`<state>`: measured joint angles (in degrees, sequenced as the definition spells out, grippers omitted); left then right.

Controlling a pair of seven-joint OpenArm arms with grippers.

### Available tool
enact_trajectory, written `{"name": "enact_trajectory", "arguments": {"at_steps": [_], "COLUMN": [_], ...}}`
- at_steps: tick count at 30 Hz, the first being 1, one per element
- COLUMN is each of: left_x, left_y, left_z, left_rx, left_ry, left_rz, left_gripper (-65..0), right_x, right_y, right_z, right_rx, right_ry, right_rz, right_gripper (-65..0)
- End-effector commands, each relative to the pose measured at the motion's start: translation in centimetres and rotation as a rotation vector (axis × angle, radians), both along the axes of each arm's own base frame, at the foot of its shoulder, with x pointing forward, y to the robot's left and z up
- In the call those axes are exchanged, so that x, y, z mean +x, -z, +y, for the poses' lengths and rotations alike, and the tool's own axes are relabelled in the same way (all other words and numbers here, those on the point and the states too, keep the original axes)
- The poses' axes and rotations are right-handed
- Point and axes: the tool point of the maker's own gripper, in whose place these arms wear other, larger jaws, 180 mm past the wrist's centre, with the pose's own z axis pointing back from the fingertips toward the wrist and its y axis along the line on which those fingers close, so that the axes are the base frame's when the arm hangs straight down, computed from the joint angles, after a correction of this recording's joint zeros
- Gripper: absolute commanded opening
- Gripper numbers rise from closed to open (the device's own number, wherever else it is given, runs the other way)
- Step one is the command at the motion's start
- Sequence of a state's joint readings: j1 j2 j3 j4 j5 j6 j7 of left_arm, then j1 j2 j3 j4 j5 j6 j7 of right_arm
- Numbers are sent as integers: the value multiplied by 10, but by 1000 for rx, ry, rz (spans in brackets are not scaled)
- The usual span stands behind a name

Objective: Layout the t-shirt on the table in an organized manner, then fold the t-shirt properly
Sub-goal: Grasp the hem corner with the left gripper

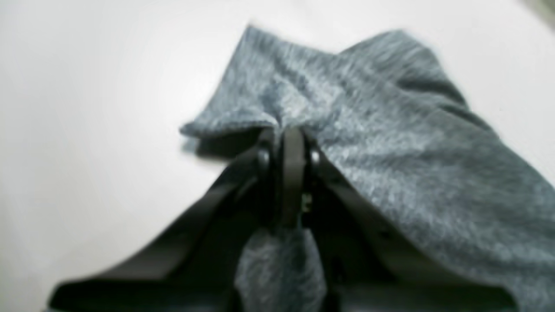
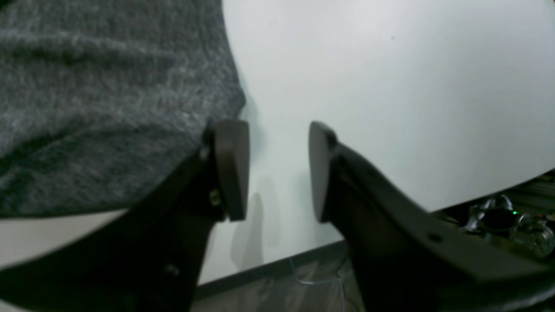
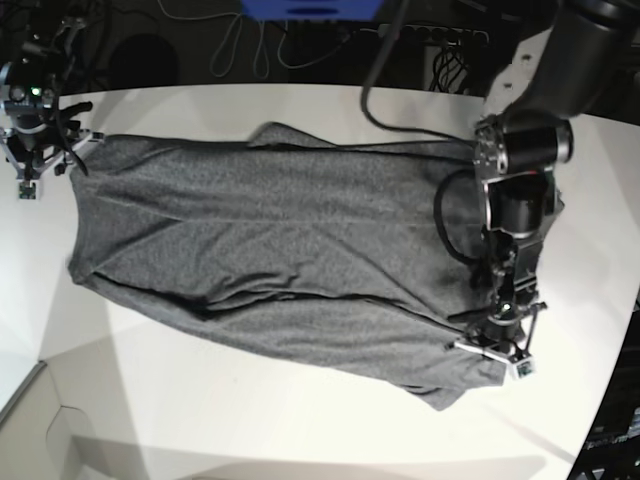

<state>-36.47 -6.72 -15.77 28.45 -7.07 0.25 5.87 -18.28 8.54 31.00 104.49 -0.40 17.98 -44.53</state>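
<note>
Shirt: the shirt (image 3: pixel 290 260) lies spread across the middle of the table (image 3: pixel 200 420), rumpled, with long creases running along it and one edge doubled under near the table's front
Left gripper: the left gripper (image 1: pixel 291 145) has its jaws pinched tight on a ridge of shirt cloth at the end of the shirt on the base view's right; the fabric tents up around the fingertips and a tuft shows behind them
Right gripper: the right gripper (image 2: pixel 277 169) stands with jaws apart and nothing between them, just beside the shirt's other end, bare table under the gap
Step in hand: judged to be laying out, not folding yet
How to do it well: keep the left pinch firm and draw the cloth outward low and slow, so the creases pull flat instead of the whole shirt sliding
Right side: it should probably take the near edge of the shirt first, to give an anchor to pull against
Risk: a thin pinch in soft knit may slip; lifting high would drag folds back in
</note>
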Motion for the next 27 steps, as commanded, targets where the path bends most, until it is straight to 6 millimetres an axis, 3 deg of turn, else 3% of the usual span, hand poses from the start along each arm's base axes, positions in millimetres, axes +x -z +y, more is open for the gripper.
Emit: {"name": "enact_trajectory", "arguments": {"at_steps": [1, 7, 15, 17, 19, 22, 27], "left_x": [9, -25, -62, -64, -69, -73, -78], "left_y": [-24, -35, -1, 1, 1, -11, -36], "left_z": [7, 5, 5, 5, 5, 5, 8], "left_rx": [20, 53, 62, 62, 67, 84, 107], "left_ry": [-7, 21, 28, 29, 30, 34, 27], "left_rz": [-64, -77, -4, 1, 0, -39, -107], "left_gripper": [-647, -647, -636, -600, -524, -438, -413], "right_x": [7, 10, 18, 18, 18, 18, 18], "right_y": [-13, -13, -16, -16, -17, -17, -17], "right_z": [-5, -3, -1, -1, -1, -1, -1], "right_rx": [-27, -23, -16, -16, -17, -17, -17], "right_ry": [-8, -9, -10, -10, -11, -11, -11], "right_rz": [-39, -47, -66, -66, -67, -67, -67], "right_gripper": [-416, -416, -416, -416, -416, -416, -416]}}
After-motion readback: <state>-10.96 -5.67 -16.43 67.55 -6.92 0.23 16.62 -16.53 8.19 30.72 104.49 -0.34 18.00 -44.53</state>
